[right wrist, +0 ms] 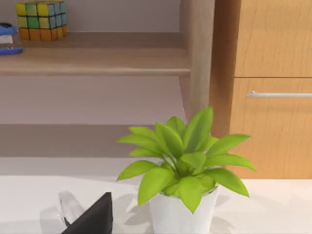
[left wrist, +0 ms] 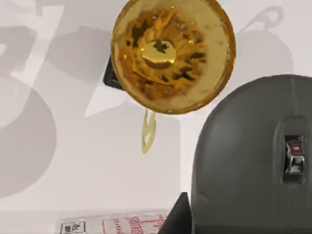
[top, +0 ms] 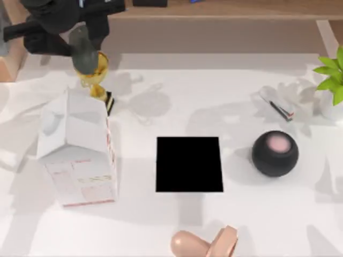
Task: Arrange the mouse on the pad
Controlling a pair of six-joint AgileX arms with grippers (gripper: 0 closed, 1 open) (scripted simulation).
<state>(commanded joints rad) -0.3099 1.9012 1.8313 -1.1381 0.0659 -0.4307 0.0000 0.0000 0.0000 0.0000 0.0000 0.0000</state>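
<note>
Counter point(top: 225, 80): white, wide, cluttered. Largest item on it is a white carton point(top: 77, 155) at the left, roof-shaped top, standing just near of the trophy. Next, the pad point(top: 189, 164), a flat black rectangle at the centre, bare, nothing resting on it. Right of the pad, apart from it, a black ball with pink top point(top: 275, 153). A peach-coloured rounded object point(top: 203, 243) sits at the near edge, near of the pad. A potted plant point(top: 332, 80) is at the far right edge; the right wrist view looks straight at it point(right wrist: 183, 170), so I take the right arm as parked off that side.

Gold trophy point(top: 95, 75) stands far left, just far of the carton; the left wrist view looks down into its cup point(left wrist: 170, 53).

The mouse point(top: 81, 47): grey-olive, lifted off the counter, held at the far left directly over the trophy. My left claw point(top: 75, 37) is clamped on it; the wrist view has the mouse point(left wrist: 253, 161) close under the camera, scroll wheel visible.

Risks, my judgement: the mouse hangs very close above the trophy cup, so a low carry toward the pad could clip the trophy or the carton's roof and topple them. Smooth shell could slip in the grip. Releasing early would leave it short of the pad.
</note>
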